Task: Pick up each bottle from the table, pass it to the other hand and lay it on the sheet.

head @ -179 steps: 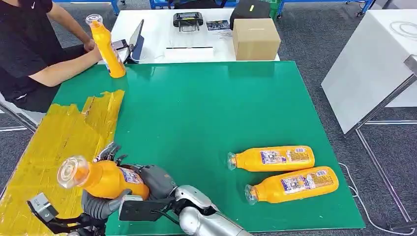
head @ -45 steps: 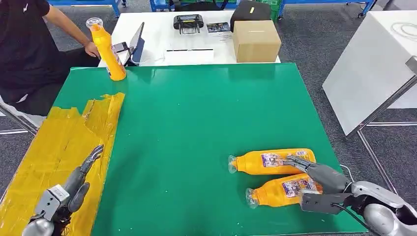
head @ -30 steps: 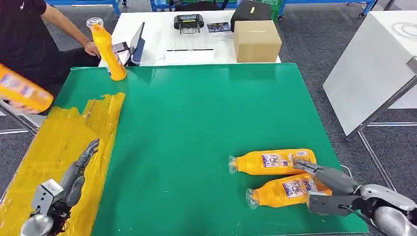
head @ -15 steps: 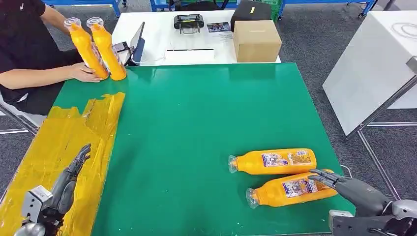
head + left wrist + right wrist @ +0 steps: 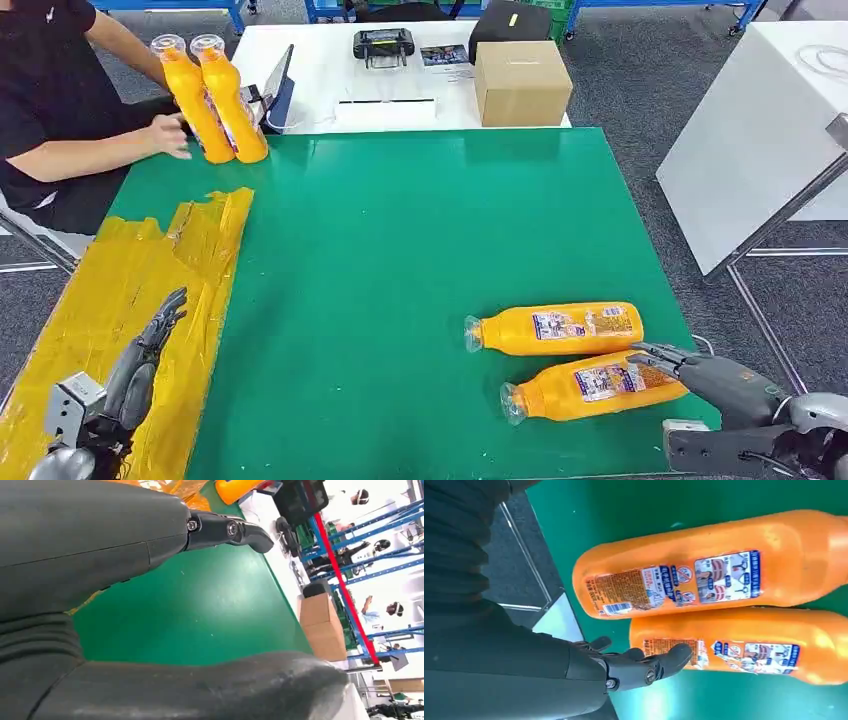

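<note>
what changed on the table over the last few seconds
The bottle the left robot hand held over the yellow sheet is out of it; that hand is now open. A person stood a second upright bottle beside the first upright bottle at the far corner. The right robot hand, earlier over the two lying bottles, drew back to the near lying bottle's base, holding nothing. Both lying bottles and the cardboard box stayed put.

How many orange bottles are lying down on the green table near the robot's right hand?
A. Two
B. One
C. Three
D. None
A: two orange bottles lie on their sides, the farther bottle and the nearer bottle, with the right hand open at the nearer bottle's base end.
</note>
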Tool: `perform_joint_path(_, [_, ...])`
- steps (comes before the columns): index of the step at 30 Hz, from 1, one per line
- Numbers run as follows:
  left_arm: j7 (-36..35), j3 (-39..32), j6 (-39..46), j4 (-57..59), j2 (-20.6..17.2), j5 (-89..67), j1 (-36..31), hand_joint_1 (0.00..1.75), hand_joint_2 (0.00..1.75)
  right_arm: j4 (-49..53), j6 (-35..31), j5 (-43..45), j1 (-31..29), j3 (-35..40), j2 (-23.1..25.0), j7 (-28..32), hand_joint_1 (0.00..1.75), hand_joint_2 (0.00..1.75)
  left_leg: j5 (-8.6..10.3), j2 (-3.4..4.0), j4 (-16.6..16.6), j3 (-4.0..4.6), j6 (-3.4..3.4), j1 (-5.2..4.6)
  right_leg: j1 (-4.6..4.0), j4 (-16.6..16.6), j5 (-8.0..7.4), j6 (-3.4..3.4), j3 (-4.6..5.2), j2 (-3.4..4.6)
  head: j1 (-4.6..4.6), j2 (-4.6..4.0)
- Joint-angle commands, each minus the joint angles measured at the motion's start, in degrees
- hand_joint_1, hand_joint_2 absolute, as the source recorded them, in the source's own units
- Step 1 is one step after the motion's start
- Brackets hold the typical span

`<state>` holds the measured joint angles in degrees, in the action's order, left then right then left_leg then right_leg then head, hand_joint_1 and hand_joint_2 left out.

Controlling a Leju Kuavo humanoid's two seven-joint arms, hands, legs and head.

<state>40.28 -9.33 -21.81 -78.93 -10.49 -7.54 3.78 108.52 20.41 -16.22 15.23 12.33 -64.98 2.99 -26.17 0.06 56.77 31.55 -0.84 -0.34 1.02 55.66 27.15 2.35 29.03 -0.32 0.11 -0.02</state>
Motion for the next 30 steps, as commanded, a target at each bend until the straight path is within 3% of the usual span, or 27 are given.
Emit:
perform_joint_path(1, [-0.28, -0.92, -0.32, 3.50, 1.56, 0.32, -2.12, 0.00, 0.00, -3.94, 0.39, 0.00, -3.48, 2.42, 3.75, -0.18, 0.00, 1.75, 0.02, -0.07, -0.10, -0.12, 0.06, 0.15, -0.15, -0.24, -0.07, -0.08, -0.21, -0.05, 0.00, 0.00])
perform_joint_path(9, [-0.28, 0.05, -0.34, 4.67, 1.56, 0.33, -3.74, 0.00, 0.00, -10.72, -0.67, -1.98, -5.42, 3.74, 6.03, -0.26, 0.00, 1.75, 0.05, -0.13, -0.11, -0.13, 0.06, 0.17, -0.17, -0.29, -0.09, -0.08, -0.25, -0.11, 0.00, 0.00])
perform_joint_path(21, [-0.28, 0.58, -0.58, 6.36, 1.54, 1.08, -5.43, 0.00, 0.00, -11.21, 1.64, -1.35, -7.04, 5.33, 4.52, -0.60, 0.00, 1.75, 0.02, -0.08, -0.08, -0.09, 0.06, 0.12, -0.13, -0.20, -0.06, -0.07, -0.18, -0.06, -0.02, 0.00])
perform_joint_path(30, [-0.28, 1.38, -0.87, 8.31, 1.74, 1.24, -7.16, 0.00, 0.00, -16.26, 3.00, -3.11, -11.05, 9.62, 7.34, 0.33, 0.00, 1.75, 0.04, -0.08, -0.10, -0.12, 0.08, 0.24, -0.24, -0.33, -0.14, -0.11, -0.27, -0.05, 0.00, 0.00])
